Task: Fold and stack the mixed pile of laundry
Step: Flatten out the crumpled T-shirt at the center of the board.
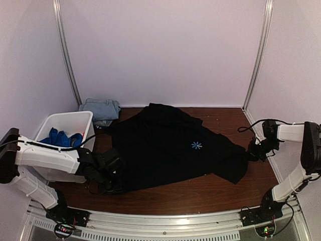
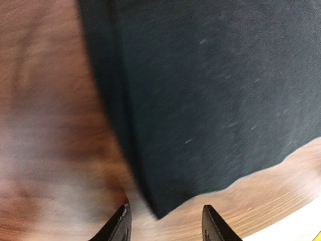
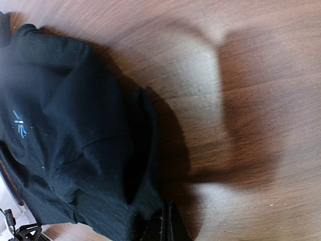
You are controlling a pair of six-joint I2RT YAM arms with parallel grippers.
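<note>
A large black cloth [image 1: 170, 145] with a small light-blue emblem lies spread across the middle of the brown table [image 1: 200, 193]. My left gripper [image 1: 111, 175] hovers low at its near-left corner, open. In the left wrist view that corner of the black cloth [image 2: 210, 90] points into the gap of the left gripper [image 2: 165, 218], untouched by either finger. My right gripper [image 1: 252, 152] is at the cloth's right edge. The right wrist view shows the right gripper [image 3: 168, 223] shut, with a gathered fold of the black cloth [image 3: 75, 130] drawn to its tips and raised off the wood.
A white bin [image 1: 65, 116] at the left holds bright royal-blue fabric [image 1: 61, 138]. Behind it, at the back wall, lies a folded pile of faded denim and grey-blue pieces [image 1: 103, 109]. A black cable [image 1: 248, 128] loops near the right arm.
</note>
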